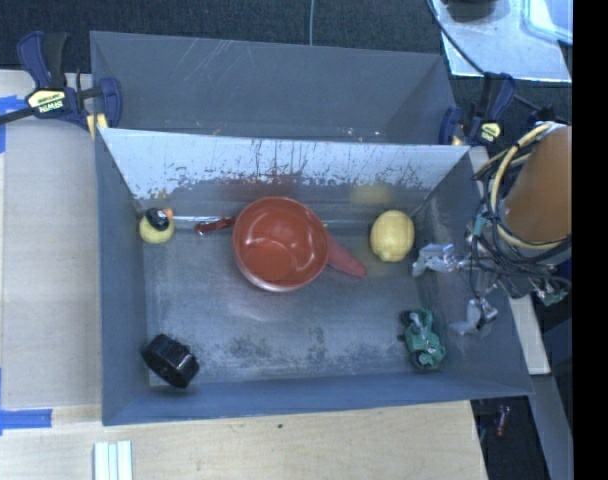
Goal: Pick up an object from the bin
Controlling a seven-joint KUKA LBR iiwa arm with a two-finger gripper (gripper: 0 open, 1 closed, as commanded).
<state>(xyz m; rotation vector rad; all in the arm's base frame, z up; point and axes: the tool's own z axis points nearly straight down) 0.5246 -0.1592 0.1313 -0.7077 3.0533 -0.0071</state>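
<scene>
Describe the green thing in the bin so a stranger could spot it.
Start at the grey bin and go to its corner at the view's lower right. There lies a small dark green toy, below the yellow lemon; it is the only green thing.

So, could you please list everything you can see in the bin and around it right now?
bin: one, grey metal, middle of the view.
bowl with a handle: one, red, middle of the floor, toward the far wall.
lemon: one, yellow, right of the bowl.
rubber duck: one, yellow, far left corner.
small piece: one, red, between duck and bowl; kind unclear.
blocky object: one, black, near left corner.
toy: one, green, near right corner.
arm: one, orange cover with cables, at the bin's right rim.
claw: one, silvery, at the bin's right side, between lemon and toy.
</scene>
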